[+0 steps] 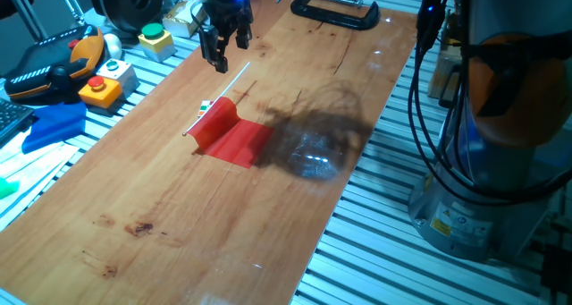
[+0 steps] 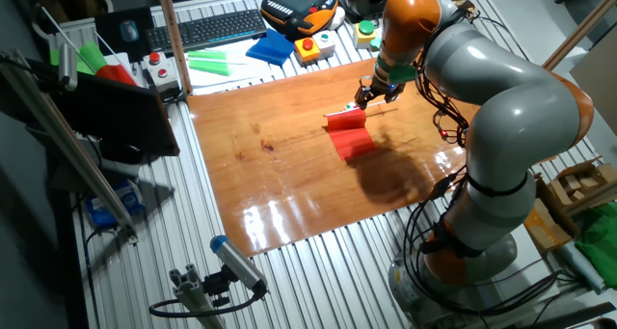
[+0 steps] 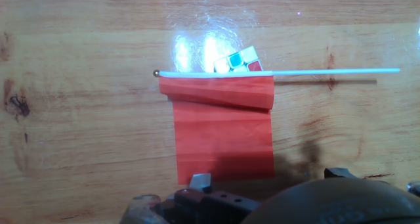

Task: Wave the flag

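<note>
One flag [image 1: 231, 135] is draped over a small cube on the wooden board [image 1: 161, 207], its red cloth spreading toward the robot's base [image 1: 474, 216] and its thin white stick [image 1: 234, 80] running along the cloth's far edge. In the hand view the stick [image 3: 328, 71] is stretching well past the cloth [image 3: 223, 135] on one side, and a strip of cloth next to the stick is rising over the cube. The small multicoloured cube [image 3: 237, 60] is sitting partly under the flag, with one part showing past the stick.

The gripper [image 1: 224, 47] is hanging high above the flag's cloth, apart from the flag and holding nothing; its two fingers are standing spread, released. In the other fixed view the gripper [image 2: 364, 95] only seems to hover just beyond the flag [image 2: 349, 134], at the edge farthest from the robot's base.

Beyond the board, past the flag's stick side, a blue cloth [image 1: 52, 124], a yellow button box [image 1: 100, 92] and a teach pendant [image 1: 45, 68] are resting on the slatted table [image 1: 375, 251]. A black clamp [image 1: 335, 10] is gripping the board's far end.
</note>
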